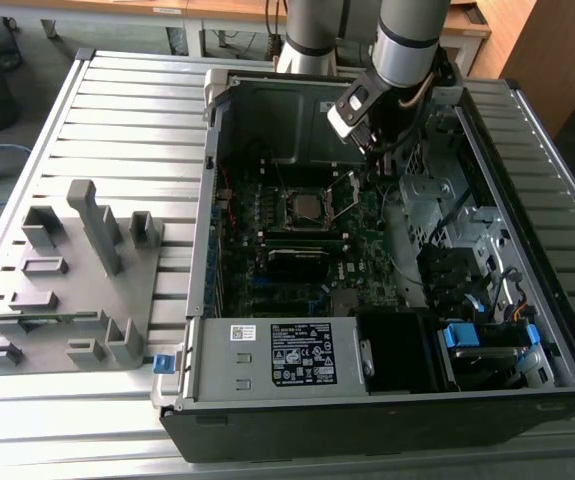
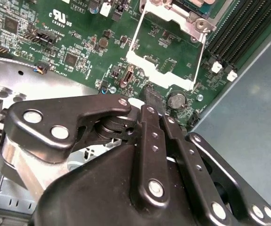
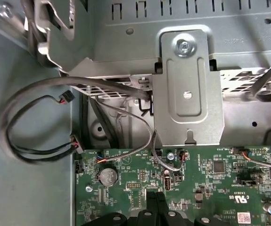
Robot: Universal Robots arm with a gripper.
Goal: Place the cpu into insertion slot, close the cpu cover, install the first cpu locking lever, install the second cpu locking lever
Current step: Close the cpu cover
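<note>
In the exterior view the cpu (image 1: pixel 307 207) lies flat, silver-grey, in the insertion slot (image 1: pixel 285 208) on the green motherboard (image 1: pixel 362 255). The cpu cover (image 1: pixel 344 190) stands open, swung up toward the exterior view's right. In the second wrist view the cpu cover (image 2: pixel 170 16) is a silvery frame, with the green board showing through its cut-out. My gripper (image 1: pixel 375 160) hangs just beyond the raised cover, by the case wall. In both wrist views the black fingers (image 2: pixel 149 113) press together with nothing between them, and my gripper (image 3: pixel 156 197) hovers over the board's edge.
The open computer case (image 1: pixel 202 300) lies on a slatted table. A grey fixture (image 1: pixel 77 280) with upright holders sits at the exterior view's left. A black heatsink (image 1: pixel 302 260), a labelled power supply (image 1: pixel 287 355), a metal bracket (image 3: pixel 187 89) and looped cables (image 3: pixel 31 117) crowd the case.
</note>
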